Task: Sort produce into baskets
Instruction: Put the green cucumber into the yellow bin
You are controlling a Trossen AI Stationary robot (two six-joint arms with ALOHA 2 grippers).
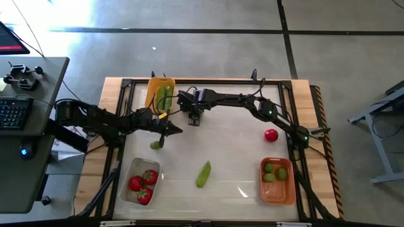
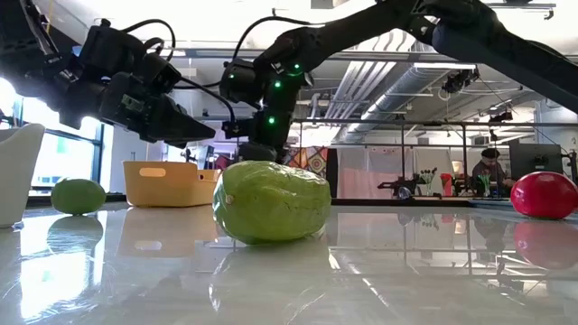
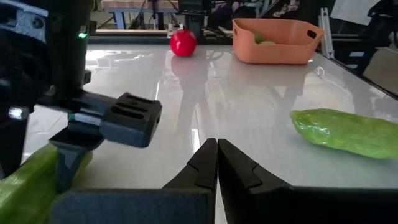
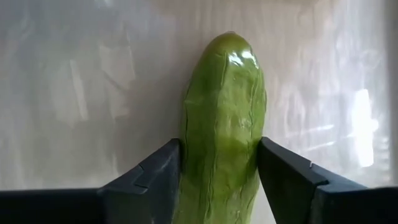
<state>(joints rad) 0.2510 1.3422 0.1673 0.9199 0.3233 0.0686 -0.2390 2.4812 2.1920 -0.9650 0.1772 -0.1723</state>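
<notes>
My right gripper (image 1: 194,118) stands near the far edge beside the yellow basket (image 1: 160,93), which holds cucumbers. It is closing on a green cucumber (image 4: 221,112), which also shows in the left wrist view (image 3: 25,186). My left gripper (image 3: 217,163) is shut and empty, just left of it (image 1: 166,130), above a lime (image 1: 155,144) on the table. A loose cucumber (image 1: 202,174) lies mid-table and a tomato (image 1: 271,134) at the right. The clear basket (image 1: 140,181) holds tomatoes; the orange basket (image 1: 278,180) holds limes. My right gripper has the cucumber's two long sides (image 4: 189,155) between its two fingers (image 4: 155,171). The fingers come from above, pointing down, and lie across it. Whether the cucumber is clear of the table, I cannot tell.
The table's wooden frame (image 1: 113,82) runs around the white top. In the low view the loose cucumber (image 2: 271,200) fills the front and hides my right gripper's fingers. Open tabletop lies between the loose cucumber and the tomato.
</notes>
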